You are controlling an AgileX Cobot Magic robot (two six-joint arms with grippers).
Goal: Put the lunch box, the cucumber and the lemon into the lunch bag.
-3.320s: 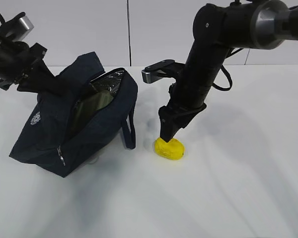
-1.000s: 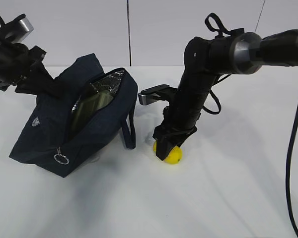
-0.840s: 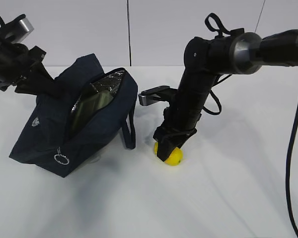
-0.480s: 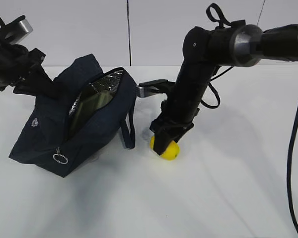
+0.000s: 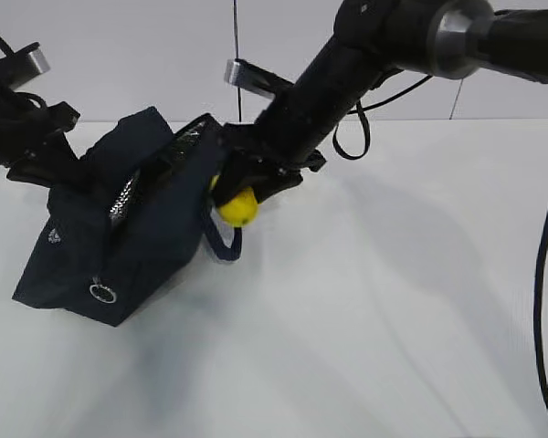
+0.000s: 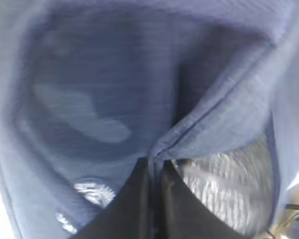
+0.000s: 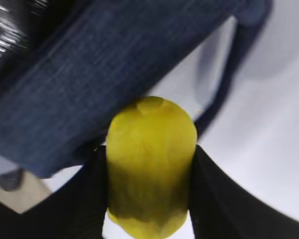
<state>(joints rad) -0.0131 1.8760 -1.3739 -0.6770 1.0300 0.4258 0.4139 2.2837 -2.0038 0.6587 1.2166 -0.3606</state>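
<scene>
The right hand (image 5: 242, 193) now pinches the lemon (image 5: 237, 207), lifted off the bench (image 5: 393, 301) to the lunch bag (image 5: 119, 228) rim; I judge dropping it in comes next. The left hand (image 6: 152, 199), pressed together, grips the bag's fabric. A white round logo (image 5: 54, 235) shows, unreadable

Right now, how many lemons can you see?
1. The lemon is off the table in the right gripper, beside the lunch bag. More could be hidden inside.
</scene>
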